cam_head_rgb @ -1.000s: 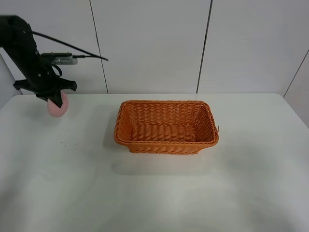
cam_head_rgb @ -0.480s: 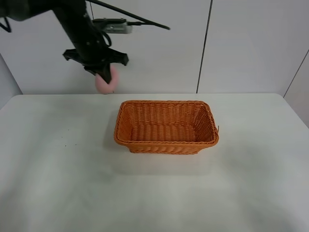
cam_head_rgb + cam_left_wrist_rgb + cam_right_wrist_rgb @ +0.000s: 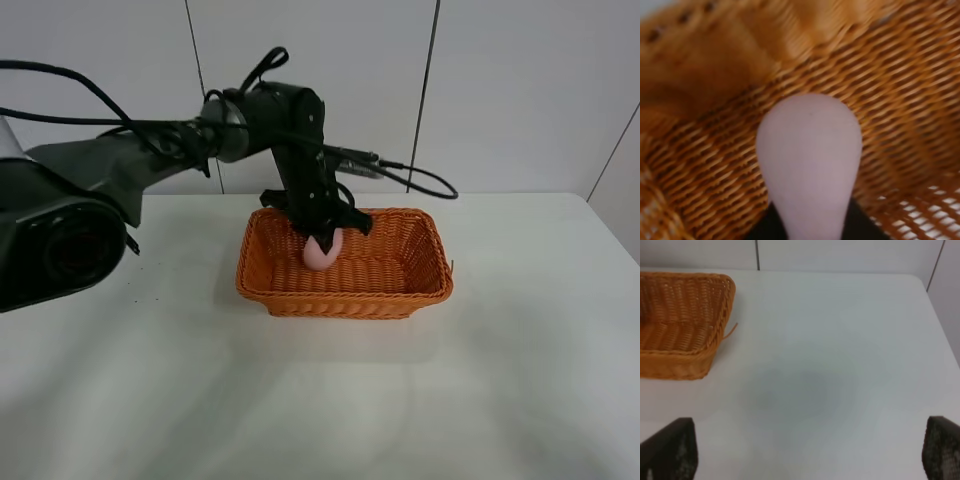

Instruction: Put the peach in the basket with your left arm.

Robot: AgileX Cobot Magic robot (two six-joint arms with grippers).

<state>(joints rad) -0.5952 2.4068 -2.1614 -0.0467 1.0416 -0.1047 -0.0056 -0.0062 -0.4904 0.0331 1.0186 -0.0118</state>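
Starting at the front edge of the white bench (image 3: pixel 150 380), the right gripper (image 3: pixel 805 450) shows only in its own wrist view, its two dark fingers spread wide with nothing between them, over the right side of the bench. Further in, the basket (image 3: pixel 345 296) sits mid-bench, closer to the back edge. And the peach (image 3: pixel 322 250) is down inside it, below the rim, toward the basket's back left! The left gripper (image 3: pixel 325 238) is clamped on the fruit, black fingers pinching its narrower end with wicker all around in the wrist view. I can't tell whether the peach touches the basket floor. The left arm (image 3: pixel 180 145) reaches in from the back left corner, its cable (image 3: pixel 420 180) looping toward the wall.
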